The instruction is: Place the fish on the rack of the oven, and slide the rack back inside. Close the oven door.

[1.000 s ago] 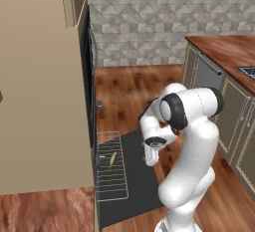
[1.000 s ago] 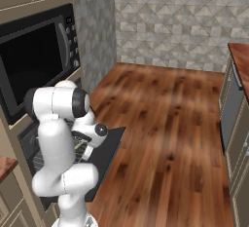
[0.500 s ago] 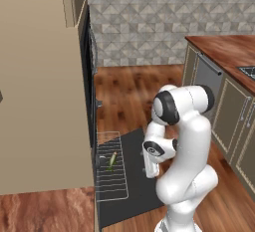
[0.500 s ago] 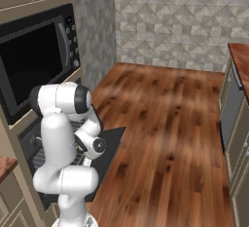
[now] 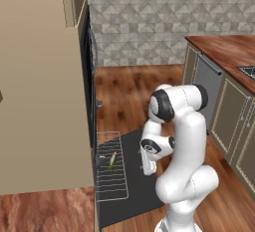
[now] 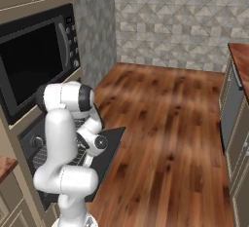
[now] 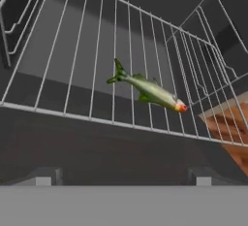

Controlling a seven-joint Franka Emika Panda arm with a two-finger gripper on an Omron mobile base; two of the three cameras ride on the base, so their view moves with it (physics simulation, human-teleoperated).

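Ahead of your pincer (image 7: 120, 181), well clear of its 2 parted, empty fingertips, the fish (image 7: 147, 90) lies on the pulled-out rack (image 5: 110, 170). Below both, the oven door (image 5: 133, 180) hangs open and flat, with the oven (image 6: 35, 64) beyond the rack.

Arm folded lower over the open oven door

Over the last second the elbow has swung forward and the hand (image 5: 146, 165) has sunk and drawn back from above the rack (image 5: 110, 173) toward the oven door (image 5: 133, 186) and the robot's own body.
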